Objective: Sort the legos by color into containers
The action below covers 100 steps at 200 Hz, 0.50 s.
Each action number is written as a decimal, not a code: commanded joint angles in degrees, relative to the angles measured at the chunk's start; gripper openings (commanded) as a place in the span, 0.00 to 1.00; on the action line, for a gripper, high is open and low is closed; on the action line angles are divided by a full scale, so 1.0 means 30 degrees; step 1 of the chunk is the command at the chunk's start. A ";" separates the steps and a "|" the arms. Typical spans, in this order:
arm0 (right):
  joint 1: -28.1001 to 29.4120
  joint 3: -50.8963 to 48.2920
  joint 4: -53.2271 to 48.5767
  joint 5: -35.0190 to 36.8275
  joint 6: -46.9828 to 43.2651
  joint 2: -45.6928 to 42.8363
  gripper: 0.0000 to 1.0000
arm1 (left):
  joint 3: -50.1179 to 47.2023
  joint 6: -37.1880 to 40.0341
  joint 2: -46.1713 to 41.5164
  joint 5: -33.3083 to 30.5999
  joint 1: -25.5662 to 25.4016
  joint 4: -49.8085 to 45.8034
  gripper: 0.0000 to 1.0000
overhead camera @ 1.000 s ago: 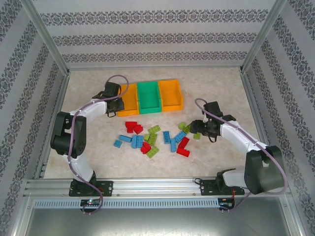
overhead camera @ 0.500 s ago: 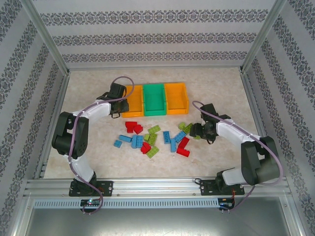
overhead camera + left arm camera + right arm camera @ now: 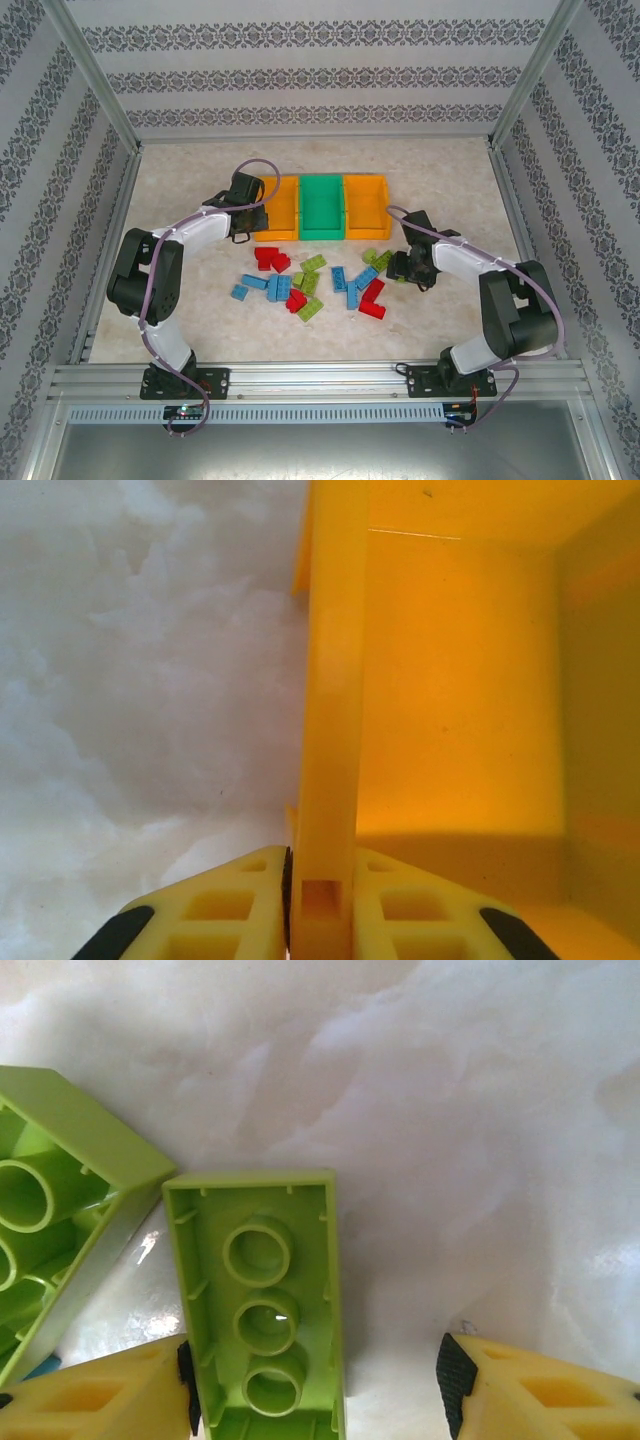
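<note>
Our left arm (image 3: 190, 235) stretches to the left orange bin (image 3: 277, 207), left claw (image 3: 320, 905) clamped on its side wall. Our right arm (image 3: 470, 262) bends inward, right claw (image 3: 320, 1390) apart around an upturned green brick (image 3: 262, 1300) beside the pile (image 3: 300, 280).

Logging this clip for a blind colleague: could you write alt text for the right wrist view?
A lime green lego brick lies underside up on the pale marbled table between the open yellow fingers of the right gripper, close against one pad and clear of the other. A second lime green brick, underside showing, sits beside it at the picture's left.
</note>
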 commanded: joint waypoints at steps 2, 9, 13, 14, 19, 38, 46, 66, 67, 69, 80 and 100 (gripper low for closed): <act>0.0376 0.0570 -0.0229 0.0708 -0.0218 0.0613 0.60 | -0.0623 -0.0722 -0.0384 0.0100 -0.0518 -0.0241 0.23; 0.0382 0.0610 -0.0288 0.0696 -0.0290 0.0640 0.57 | -0.0712 -0.0714 -0.0501 0.0025 -0.0542 -0.0178 0.25; 0.0385 0.0643 -0.0299 0.0666 -0.0296 0.0671 0.55 | -0.0770 -0.0728 -0.0559 -0.0019 -0.0594 -0.0153 0.27; 0.0379 0.0644 -0.0310 0.0674 -0.0326 0.0685 0.55 | -0.0794 -0.0720 -0.0583 -0.0031 -0.0603 -0.0158 0.27; 0.0381 0.0645 -0.0317 0.0659 -0.0336 0.0725 0.52 | -0.0866 -0.0697 -0.0671 -0.0098 -0.0609 -0.0113 0.28; 0.0389 0.0747 -0.0402 0.0718 -0.0618 0.0814 0.43 | -0.1221 -0.0580 -0.1161 -0.0468 -0.0730 0.0064 0.33; 0.0384 0.0788 -0.0435 0.0660 -0.0683 0.0873 0.39 | -0.1376 -0.0547 -0.1398 -0.0657 -0.0764 0.0144 0.34; 0.0362 0.0758 -0.0402 0.0369 -0.0821 0.0820 0.30 | -0.1674 -0.0412 -0.1872 -0.0940 -0.0759 0.0211 0.36; 0.0353 0.0760 -0.0406 0.0350 -0.0853 0.0803 0.30 | -0.1671 -0.0415 -0.1884 -0.0960 -0.0759 0.0200 0.37; 0.0361 0.0762 -0.0408 0.0320 -0.0869 0.0791 0.30 | -0.1706 -0.0411 -0.1916 -0.0974 -0.0774 0.0191 0.37; 0.0365 0.0718 -0.0470 0.0174 -0.0855 0.0701 0.29 | -0.1823 -0.0331 -0.2064 -0.1063 -0.0774 0.0125 0.38; 0.0393 0.0622 -0.0551 -0.0015 -0.0960 0.0196 0.27 | -0.2007 -0.0402 -0.2270 -0.1264 -0.0776 0.0042 0.41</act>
